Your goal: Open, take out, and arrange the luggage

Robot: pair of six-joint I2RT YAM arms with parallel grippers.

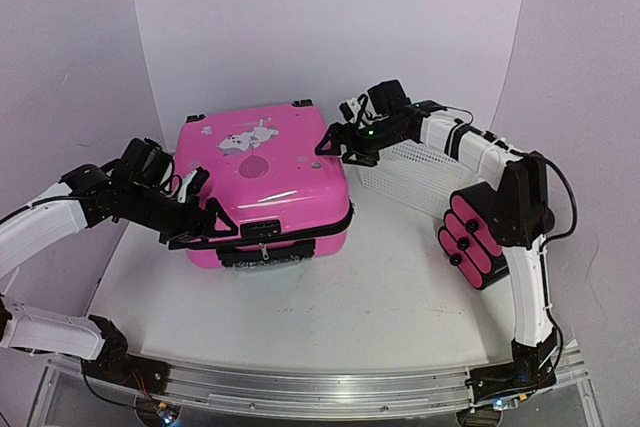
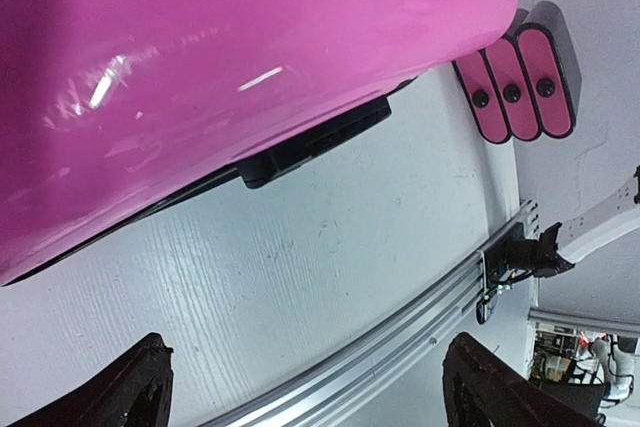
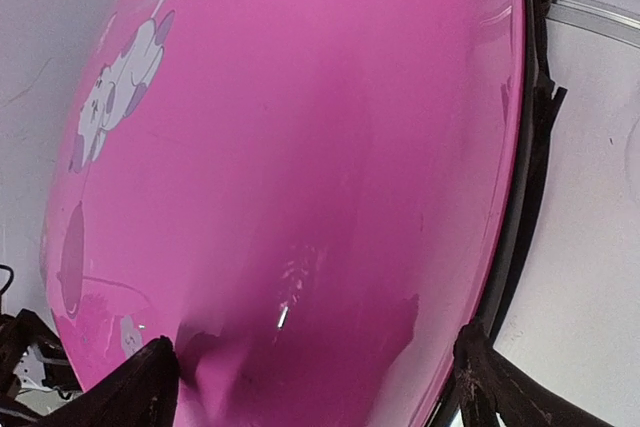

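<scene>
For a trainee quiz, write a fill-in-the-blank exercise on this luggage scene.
The cartoon animal on the pink suitcase is mostly ___.
The white mesh basket stands on the ___ arm's side of the suitcase.
The stacked black cases have ___ ends.
The left gripper and right gripper both have jaws ___.
Missing words: white; right; pink; open.

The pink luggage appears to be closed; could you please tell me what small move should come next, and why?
Probably ease the left jaws inward onto the black seam of the luggage. It lies flat with its lid down, and the right jaws, like the left, stand open at its sides, gripping nothing.
</scene>
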